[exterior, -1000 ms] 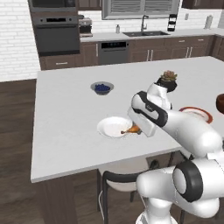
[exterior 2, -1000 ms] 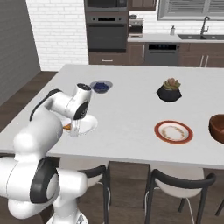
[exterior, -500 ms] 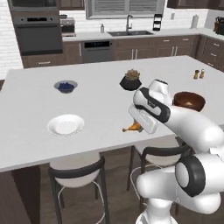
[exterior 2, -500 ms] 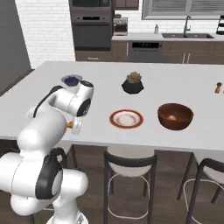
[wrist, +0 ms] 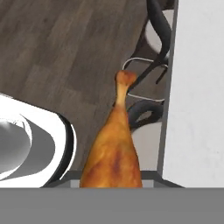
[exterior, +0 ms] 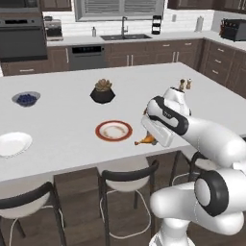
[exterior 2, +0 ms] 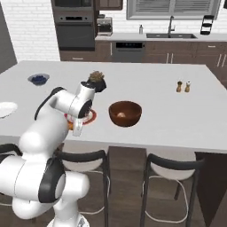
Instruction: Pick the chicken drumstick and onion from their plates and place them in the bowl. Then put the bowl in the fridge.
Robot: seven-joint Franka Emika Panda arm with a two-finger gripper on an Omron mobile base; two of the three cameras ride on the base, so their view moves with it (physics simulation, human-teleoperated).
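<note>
A home kitchen: island counter [exterior: 72, 120], wall oven [exterior 2: 73, 31], sink [exterior: 124, 36].

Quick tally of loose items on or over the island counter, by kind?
Plates: 2, plain white plate, red-rimmed white plate
Bowls/dishes: 2, reddish-brown wooden bowl, grey blueberry dish
Food: 2, golden-brown chicken drumstick, onion
Potted succulent: 1
Small shakers: 2
Total: 9

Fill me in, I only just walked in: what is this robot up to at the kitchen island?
The arm's tool is shut on the chicken drumstick, carrying it in the air along the island's near edge. The wooden bowl sits on the counter with the onion already in it, so the drumstick probably goes there next. The white plate and the red-rimmed plate both lie bare.
</note>
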